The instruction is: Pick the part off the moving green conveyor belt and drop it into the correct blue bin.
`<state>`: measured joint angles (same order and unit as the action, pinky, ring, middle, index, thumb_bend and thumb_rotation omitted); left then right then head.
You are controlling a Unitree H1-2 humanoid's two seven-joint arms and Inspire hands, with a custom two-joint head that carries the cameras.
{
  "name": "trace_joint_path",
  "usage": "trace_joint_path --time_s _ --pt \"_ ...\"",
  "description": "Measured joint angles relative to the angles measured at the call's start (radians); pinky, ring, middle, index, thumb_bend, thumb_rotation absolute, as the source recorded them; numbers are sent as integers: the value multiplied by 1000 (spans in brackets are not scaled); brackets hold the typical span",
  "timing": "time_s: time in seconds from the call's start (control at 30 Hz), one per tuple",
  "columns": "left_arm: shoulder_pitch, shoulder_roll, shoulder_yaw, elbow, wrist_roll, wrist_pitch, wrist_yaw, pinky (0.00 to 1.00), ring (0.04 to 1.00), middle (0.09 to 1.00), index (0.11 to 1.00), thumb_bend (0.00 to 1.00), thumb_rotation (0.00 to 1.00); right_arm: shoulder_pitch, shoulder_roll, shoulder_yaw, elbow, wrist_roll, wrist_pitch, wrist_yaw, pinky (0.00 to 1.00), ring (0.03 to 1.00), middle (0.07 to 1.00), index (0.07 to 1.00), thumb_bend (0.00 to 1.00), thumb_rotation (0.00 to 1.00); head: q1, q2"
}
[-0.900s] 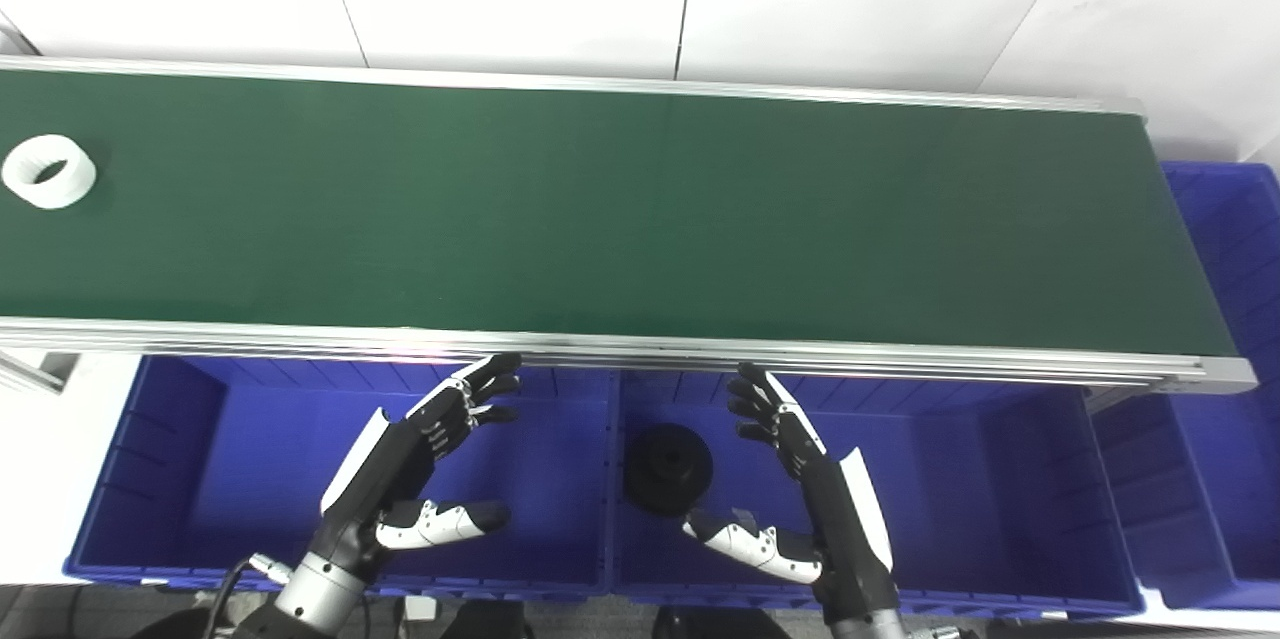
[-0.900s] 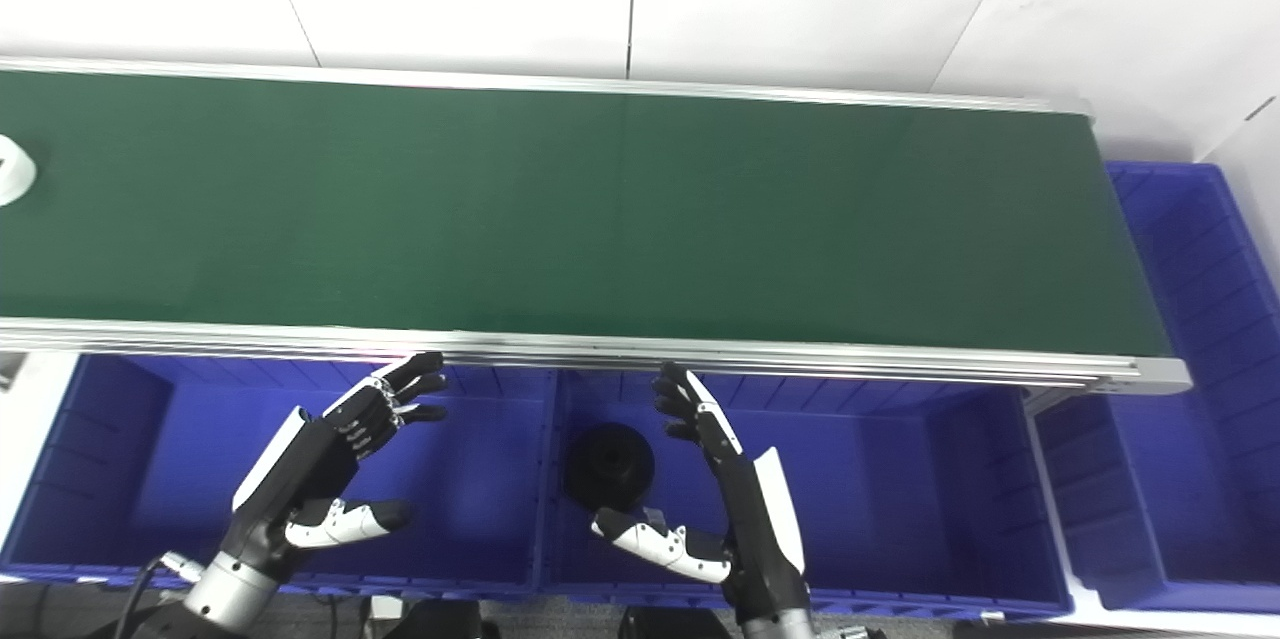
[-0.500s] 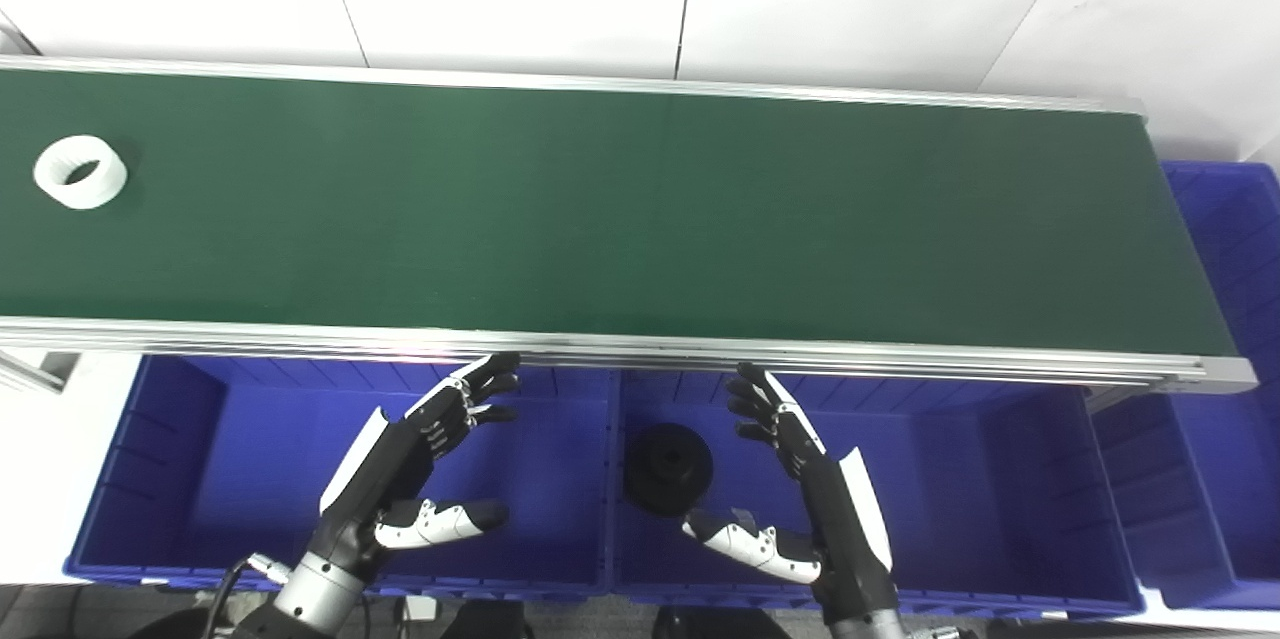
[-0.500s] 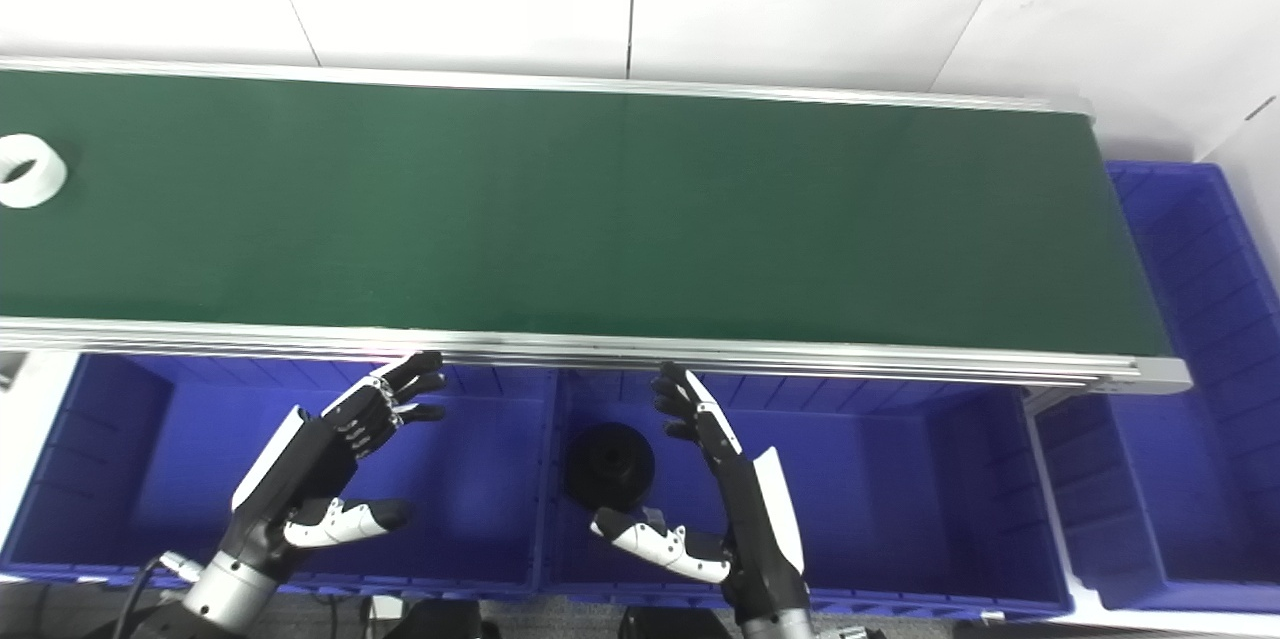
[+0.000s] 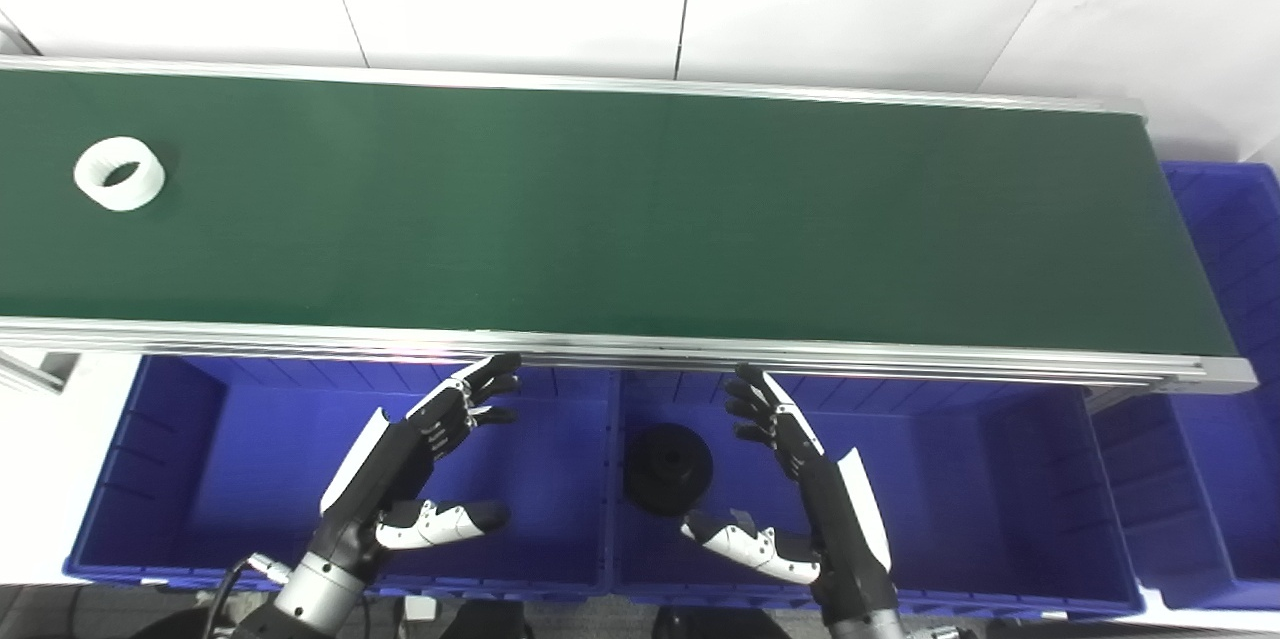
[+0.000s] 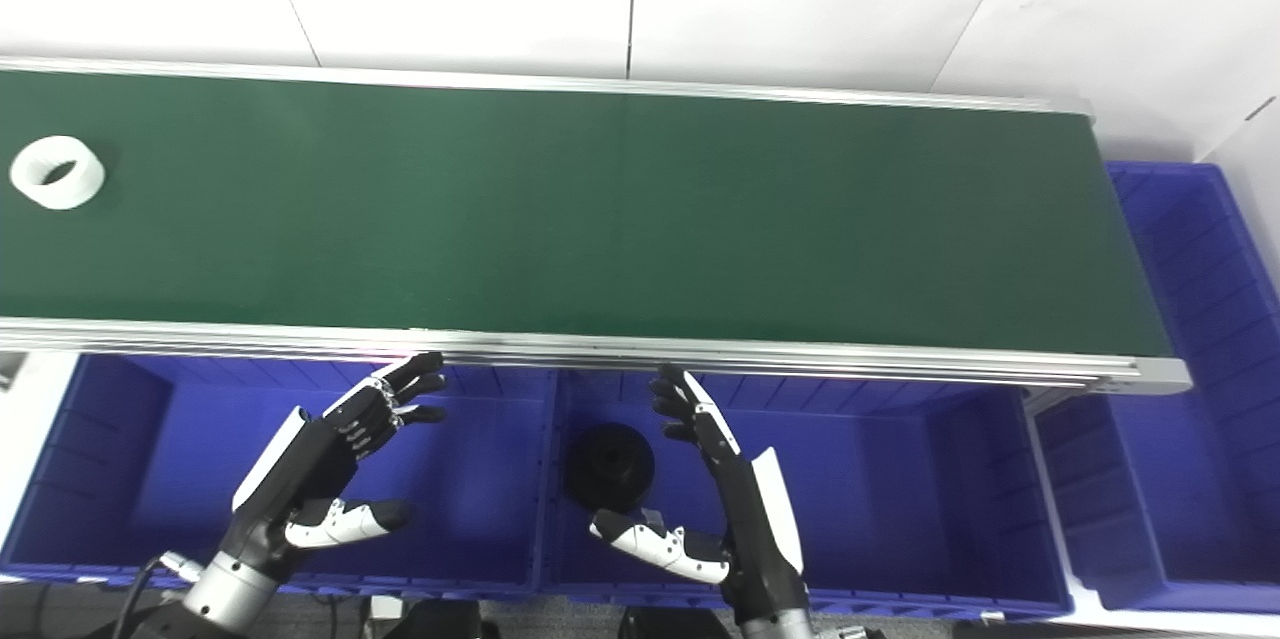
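A white ring-shaped part (image 5: 119, 174) lies on the green conveyor belt (image 5: 640, 209) at its far left; it also shows in the right eye view (image 6: 57, 172). My left hand (image 5: 415, 464) is open and empty, held above the left blue bin (image 5: 180, 479). My right hand (image 5: 790, 479) is open and empty, held above the middle blue bin (image 5: 960, 479). A black round part (image 5: 668, 467) lies in the middle bin, just left of my right hand. Both hands are below the belt's near rail, far from the white ring.
A third blue bin (image 5: 1225, 419) stands at the belt's right end. The belt's aluminium near rail (image 5: 640, 349) runs just above my fingertips. A white wall lies behind the belt.
The white ring has travelled to the right along the belt. Both hands have stayed almost still.
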<state>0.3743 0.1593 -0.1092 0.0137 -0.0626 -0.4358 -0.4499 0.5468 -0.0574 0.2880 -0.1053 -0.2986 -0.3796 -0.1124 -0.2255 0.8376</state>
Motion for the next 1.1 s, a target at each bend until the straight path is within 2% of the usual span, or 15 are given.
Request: trace_joint_path --time_s 0.1,0.33,0.4,0.43,0.47,0.5,0.53,0.57,0.6,0.67,0.7,0.83,0.93,1.03,1.1 --pt "0 0 0 1 -14 0 -4 758 888 917 865 838 485 0 0 0 0 0 0 0 783 838 862 912 854 452 -2 0" --pt "-1 -2 6 3 -20 0 -13 784 887 912 865 832 486 0 0 -1 0 0 0 6 785 843 865 914 850 440 2 -3" --pt "-2 -3 7 3 -20 0 -14 780 884 911 864 832 487 -1 0 -2 1 0 0 6 782 840 863 913 850 445 14 -17" --pt "-2 -4 7 4 -19 0 -14 783 880 907 863 828 482 -1 0 -3 4 0 0 6 781 840 864 914 849 447 31 -26" --pt "-2 -5 7 5 -17 0 -14 789 872 899 860 820 472 -2 0 -4 8 0 -1 6 780 841 865 916 848 450 117 -76" --pt "-2 -7 7 8 -10 0 -12 792 868 895 859 816 467 -2 -1 -6 16 0 -3 6 780 842 866 917 848 452 132 -83" --pt "-2 -10 6 11 0 0 -11 814 887 898 859 800 448 -2 -3 -8 26 1 -11 6 783 844 867 919 846 452 209 -124" --pt "-1 -12 3 14 8 0 -11 813 889 895 854 804 440 -2 -8 -9 41 3 -18 6 787 848 869 923 844 454 210 -124" --pt "-1 -14 0 16 11 0 -11 795 881 889 846 820 436 -1 -12 -8 49 5 -20 6 792 854 873 928 842 457 286 -165" --pt "1 -21 -16 18 29 0 0 773 857 872 832 856 454 -2 -28 -6 60 19 -25 6 792 859 875 934 835 447 287 -166" --pt "2 -24 -25 20 45 0 10 767 850 867 828 866 461 -3 -38 -5 66 26 -27 5 792 860 875 935 832 443 334 -199" --pt "0 -33 -39 25 67 0 44 739 811 840 807 871 409 -9 -65 2 82 47 -27 -11 792 859 882 942 821 436 367 -228" --pt "-3 -48 -12 37 4 1 2 726 798 832 801 869 383 -20 -74 11 96 55 -29 -27 800 867 885 943 821 437 370 -238" --pt "-1 -64 5 -15 -18 1 -17 732 799 832 803 874 382 -21 -76 18 105 59 -29 -34 778 866 884 943 820 440 367 -245" --pt "-6 -65 13 -68 -30 0 -36 751 809 843 818 844 305 -23 -76 23 108 58 -30 -38 783 862 881 939 818 441 353 -261"
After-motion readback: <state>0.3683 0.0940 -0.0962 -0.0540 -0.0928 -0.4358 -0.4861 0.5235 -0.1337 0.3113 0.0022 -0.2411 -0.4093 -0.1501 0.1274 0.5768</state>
